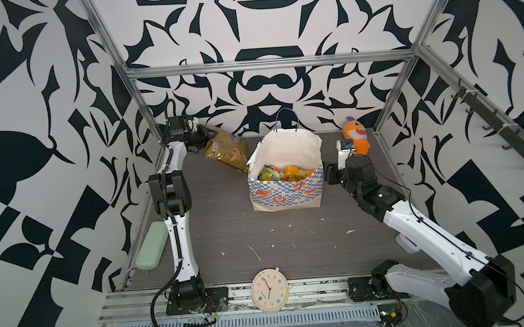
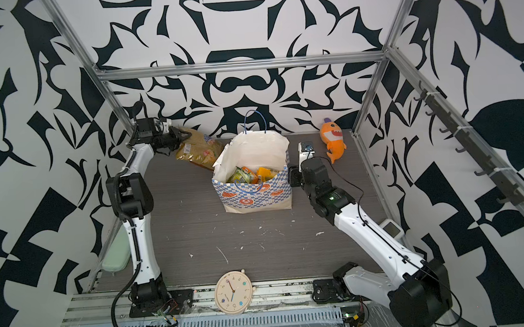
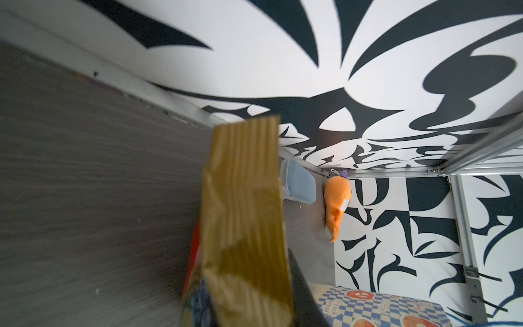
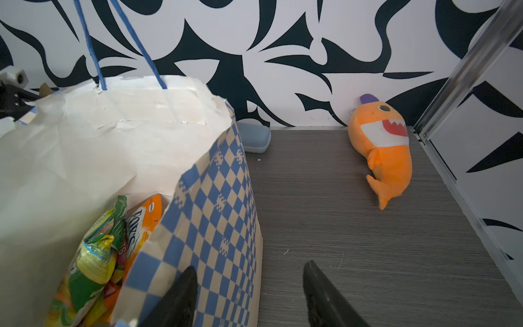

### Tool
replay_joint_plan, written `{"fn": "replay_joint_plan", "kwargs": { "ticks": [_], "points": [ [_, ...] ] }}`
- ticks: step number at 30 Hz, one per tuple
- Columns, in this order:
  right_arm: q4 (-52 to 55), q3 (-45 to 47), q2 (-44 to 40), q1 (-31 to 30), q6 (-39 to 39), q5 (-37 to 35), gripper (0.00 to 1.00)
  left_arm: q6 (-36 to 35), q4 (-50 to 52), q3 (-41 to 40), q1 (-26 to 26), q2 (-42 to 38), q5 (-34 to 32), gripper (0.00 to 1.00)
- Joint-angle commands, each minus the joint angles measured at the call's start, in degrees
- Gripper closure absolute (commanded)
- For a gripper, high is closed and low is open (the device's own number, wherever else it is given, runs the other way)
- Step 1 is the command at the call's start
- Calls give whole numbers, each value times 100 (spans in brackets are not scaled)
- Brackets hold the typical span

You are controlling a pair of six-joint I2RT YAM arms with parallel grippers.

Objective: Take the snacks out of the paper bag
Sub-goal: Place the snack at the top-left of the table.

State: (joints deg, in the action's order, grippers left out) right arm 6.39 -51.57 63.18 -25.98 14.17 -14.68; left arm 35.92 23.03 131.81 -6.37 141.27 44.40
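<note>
One large gold packet lies outside the paper bag, on the table near its far-left corner. Its long axis runs from the left gripper at its sealed upper end slantwise toward the bag's left wall; whether its lower end touches that wall cannot be told. The left wrist view shows the sealed end close up and blurred beside one dark finger, so whether the jaws clamp it or stand loose cannot be told. The other snacks sit low inside the bag, which stands upright mid-table toward the far edge. The right gripper, jaws spread and empty, stands just beside the bag's right wall and is judged the nearer arm to the mouth, which lies to its left. A green-yellow packet and an orange packet are legible; those beneath are hidden, and no purple one shows.
</note>
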Motion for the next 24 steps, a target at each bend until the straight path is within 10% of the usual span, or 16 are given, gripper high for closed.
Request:
{"fn": "replay_joint_plan", "kwargs": {
  "ticks": [1, 14, 24],
  "points": [
    [-122, -143, -40, -20, 52, 6, 37, -785, 1046, 635, -178, 383, 154, 66],
    [-102, -109, -183, -20, 274, 112, 38, -1526, 1444, 1345, -259, 682, -1143, 21],
    [-120, -107, -249, -21, 311, 14, 39, -1536, 1385, 1289, -234, 792, -1601, 27]
  ]
}}
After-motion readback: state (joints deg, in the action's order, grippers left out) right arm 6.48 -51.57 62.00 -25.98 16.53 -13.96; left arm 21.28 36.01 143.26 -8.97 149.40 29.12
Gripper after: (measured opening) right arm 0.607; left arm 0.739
